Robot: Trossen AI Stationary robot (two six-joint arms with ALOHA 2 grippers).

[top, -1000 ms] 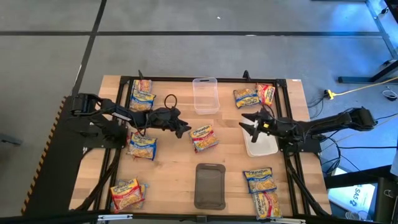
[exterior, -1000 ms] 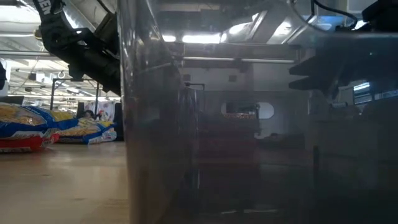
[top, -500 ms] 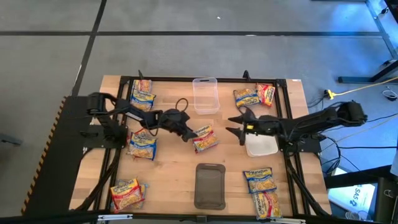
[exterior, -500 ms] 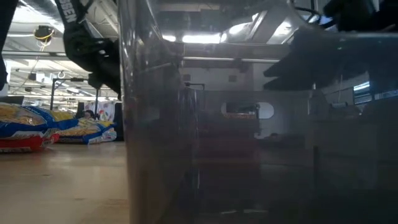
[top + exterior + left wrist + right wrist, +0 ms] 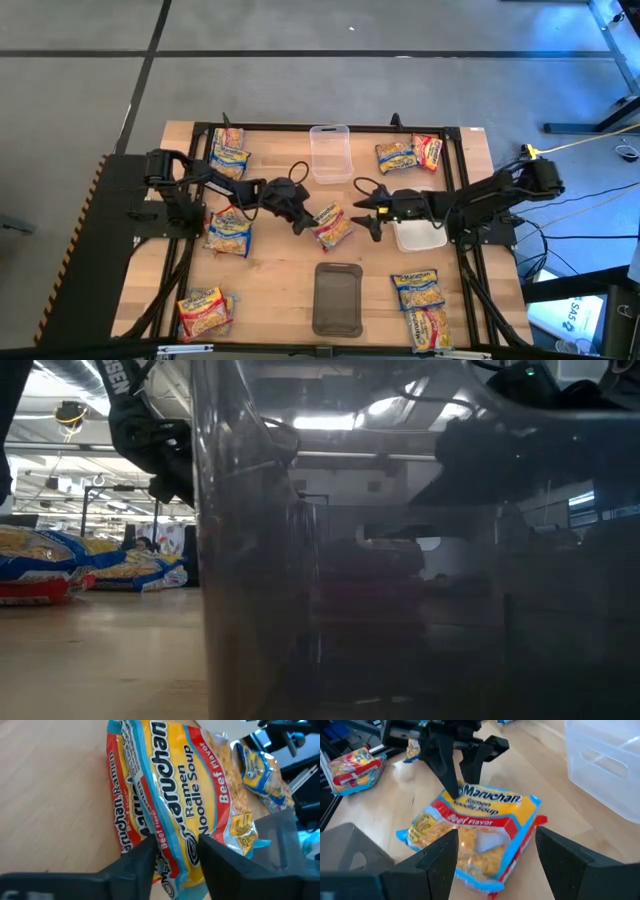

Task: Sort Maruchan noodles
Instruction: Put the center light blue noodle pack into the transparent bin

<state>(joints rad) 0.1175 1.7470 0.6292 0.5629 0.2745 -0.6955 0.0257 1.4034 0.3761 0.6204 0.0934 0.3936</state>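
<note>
1. Midway, roughly: left end effector [image 5: 172,851] pinching the edge of the beef packet [image 5: 331,225] at counter [image 5: 280,290] centre.
2. Right end effector [image 5: 495,847] spread open, just beside it.
3. Other packets [image 5: 228,152] scattered; sorting mostly left.

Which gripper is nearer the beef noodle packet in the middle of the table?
Left. The left gripper is at the beef packet, fingers astride its edge. The right gripper, open, hovers just off its other side, not touching.

A Beef Flavor Maruchan ramen packet [image 5: 475,832] lies on the wooden counter [image 5: 555,845]; the left hand [image 5: 461,767] pinches its far edge, with a clear tub [image 5: 605,765] nearby.
</note>
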